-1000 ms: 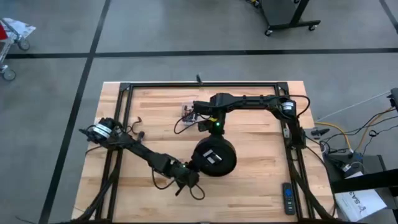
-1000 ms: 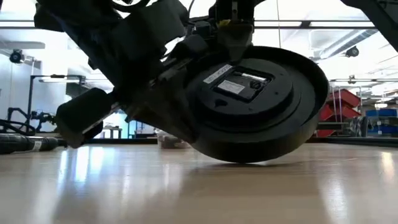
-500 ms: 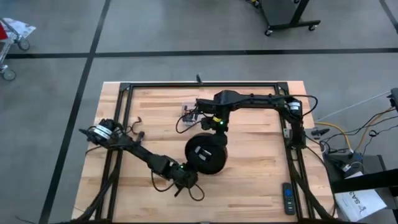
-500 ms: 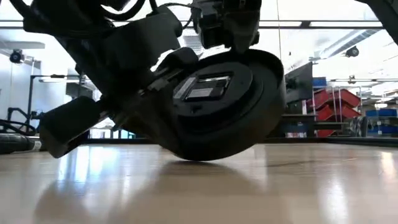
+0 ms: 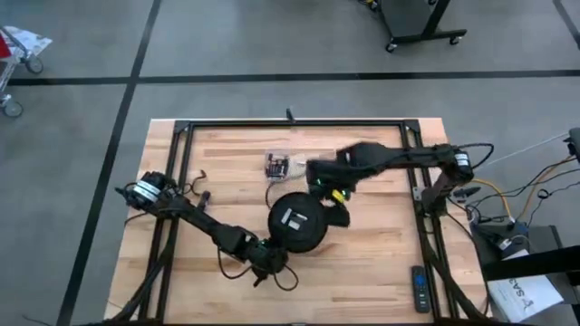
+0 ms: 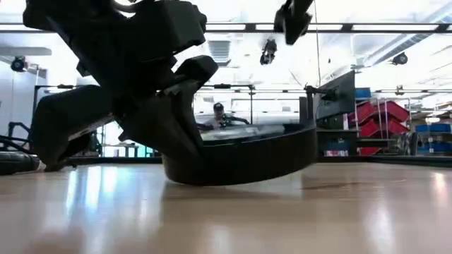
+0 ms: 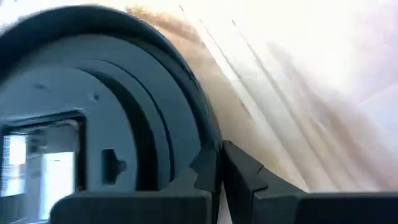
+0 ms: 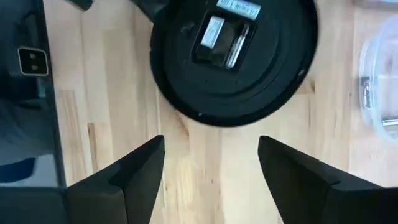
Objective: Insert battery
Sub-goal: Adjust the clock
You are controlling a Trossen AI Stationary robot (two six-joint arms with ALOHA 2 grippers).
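A round black clock (image 5: 294, 226) lies back-up on the wooden table, its battery compartment (image 8: 224, 37) facing up. Whether a battery sits in the compartment, I cannot tell. My left gripper (image 5: 275, 254) is shut on the clock at its near-left edge. It looms large in front of the clock (image 6: 240, 159) in the low view. My right gripper (image 8: 211, 186) hangs open above the table, just right of the clock (image 8: 233, 56), with nothing between its fingers. My left gripper pinches the clock's outer rim (image 7: 208, 140) between its two fingers, at the near-left side. The fingers (image 7: 249, 177) come in low from the table's near left, slanting across the rim. The clock sits almost flat, its held side on the wood and its opposite side slightly raised.
A clear plastic container (image 5: 281, 166) with small parts stands behind the clock, toward the far edge. A black remote (image 5: 419, 288) lies at the near right. Black frame rails (image 5: 290, 124) run round the table's far and side edges.
The clock stood tipped up on its edge with its back toward the near side; it has come down almost flat, back-up, and shifted a little left. My right gripper has let go of its top and gone up and toward the table's right edge.
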